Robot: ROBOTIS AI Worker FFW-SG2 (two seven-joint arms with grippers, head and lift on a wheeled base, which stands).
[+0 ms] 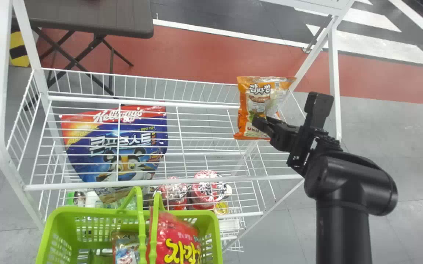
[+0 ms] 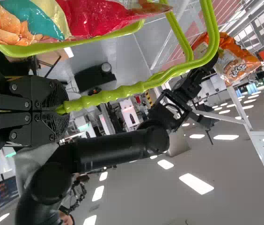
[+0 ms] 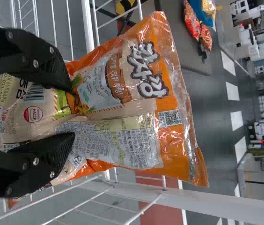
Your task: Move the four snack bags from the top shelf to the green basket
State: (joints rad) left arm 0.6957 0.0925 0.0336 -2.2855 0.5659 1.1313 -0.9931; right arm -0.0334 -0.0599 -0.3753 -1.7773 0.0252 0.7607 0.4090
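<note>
Bright ceiling lights (image 2: 196,183); glare on orange bag (image 3: 176,152).

we have open air over the shelf (image 1: 197,146), left of the orange bag (image 1: 246,110); white post (image 1: 334,84) rises on its right. basketward, we cross the near rail (image 1: 105,185); raised handles (image 1: 141,220) split the green basket (image 1: 87,211), red bag (image 1: 182,242) blocks right of centre, room at left.

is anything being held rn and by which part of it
The right gripper has the orange bag pinched by its lower half; the left gripper holds the basket by its handle.
</note>
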